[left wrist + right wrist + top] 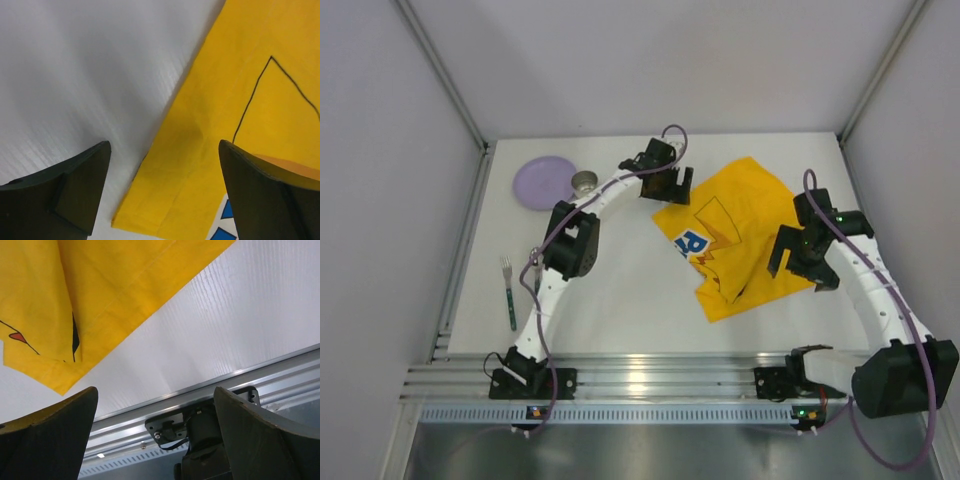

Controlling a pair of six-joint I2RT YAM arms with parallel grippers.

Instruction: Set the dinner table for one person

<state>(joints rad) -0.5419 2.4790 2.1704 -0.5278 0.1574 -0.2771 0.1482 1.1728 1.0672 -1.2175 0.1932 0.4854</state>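
Observation:
The white dinner table [620,300] carries a crumpled yellow cartoon-print cloth [740,235] right of centre. My left gripper [668,192] hovers open over the cloth's far left corner. In the left wrist view its jaws [165,175] straddle the cloth's edge [200,165] with nothing between them. Above the cloth's near right edge my right gripper [802,272] also stands open. In the right wrist view it [155,415] holds nothing, and the cloth [100,290] lies beyond its fingers.
A purple plate [542,183] and a small metal cup [584,182] sit at the far left. A green-handled fork [508,292] lies near the left edge. An aluminium rail [650,380] runs along the near edge. Grey walls enclose the table.

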